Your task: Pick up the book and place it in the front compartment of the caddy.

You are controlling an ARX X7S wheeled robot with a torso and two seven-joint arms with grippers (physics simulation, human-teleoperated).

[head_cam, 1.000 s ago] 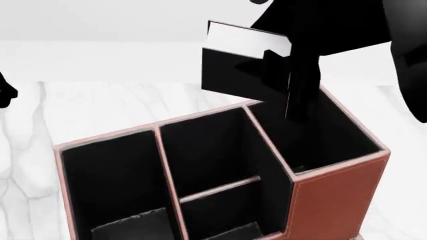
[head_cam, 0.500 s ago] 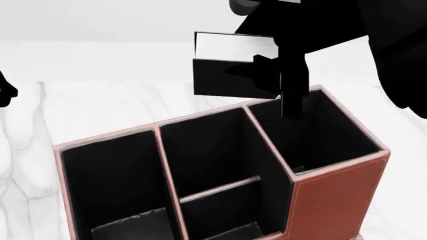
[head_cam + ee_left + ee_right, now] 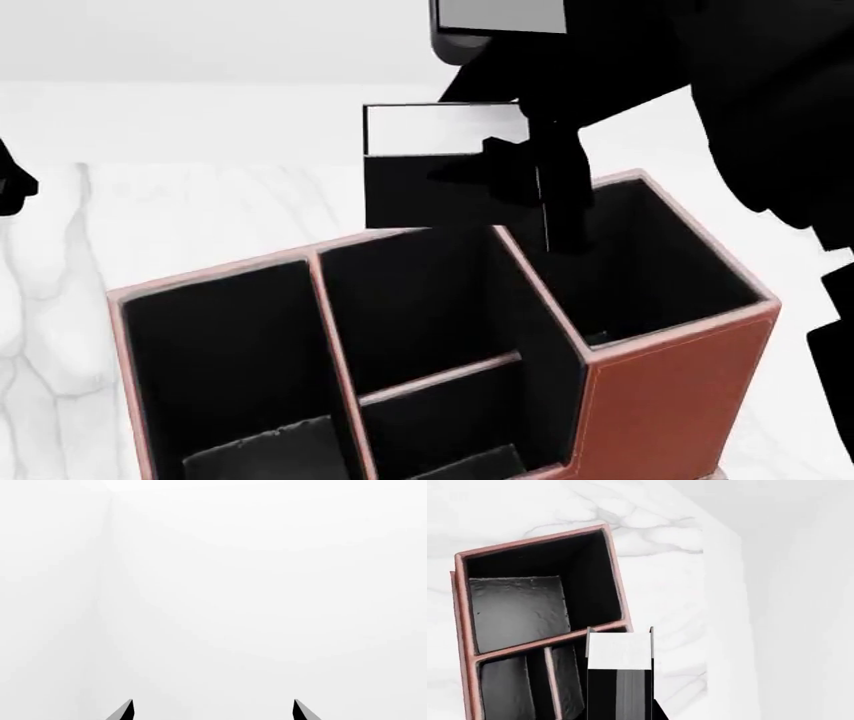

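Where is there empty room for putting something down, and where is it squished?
Free: bare marble tabletop beyond the caddy on the robot's left, and the caddy's open, black-lined cells. Crowded: above the caddy's far rim, where the right hand holds the book over it.

Right arm: enters the head view from the upper right, wrist angled downward, its pincer [image 3: 541, 165] closed on the book [image 3: 434, 170], held upright in the air. Left arm: only a dark sliver shows at the head view's left edge; the left pincer [image 3: 212, 711] shows two fingertips [image 3: 125, 711] spread apart, gripping nothing.
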